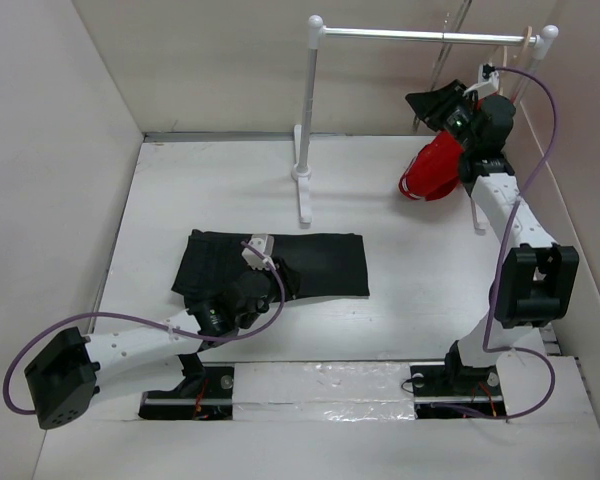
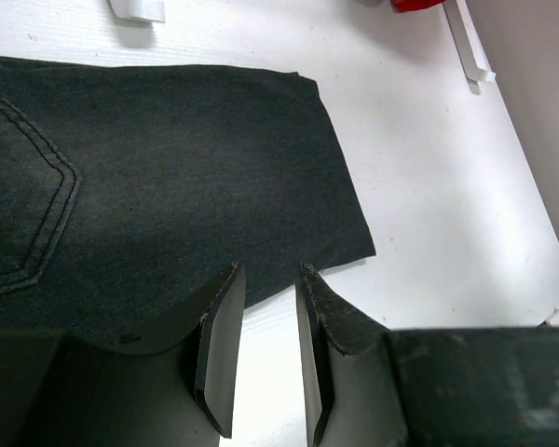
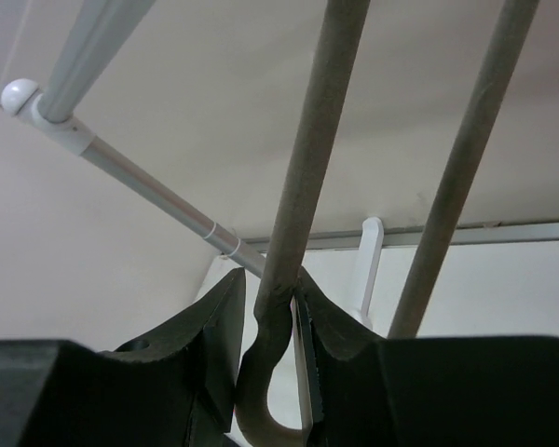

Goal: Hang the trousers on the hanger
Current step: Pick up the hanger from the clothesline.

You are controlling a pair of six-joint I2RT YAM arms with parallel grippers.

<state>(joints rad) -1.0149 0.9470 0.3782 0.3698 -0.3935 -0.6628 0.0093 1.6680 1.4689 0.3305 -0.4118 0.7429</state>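
**A:** What is the biggest thing here?

**B:** The white table (image 1: pixel 430 290). A white rail (image 1: pixel 420 35) stands at its far side.

**A:** Where are the trousers?

**B:** The black trousers (image 1: pixel 320 262) lie flat and folded on the table. They are left of the middle, near the arms.

**A:** And the red thing?

**B:** That is a red cloth (image 1: pixel 435 168). It hangs at the far right, under the rail.

**A:** Where is the hanger?

**B:** The hanger (image 3: pixel 307 168) is up by the rail, far right. The right gripper (image 3: pixel 270 284) is still part open at its thin bar, one finger on each side.

**A:** And the left gripper?

**B:** The left gripper (image 2: pixel 270 275) is at the near edge of the trousers. Its fingers are a little apart, with bare table between them.
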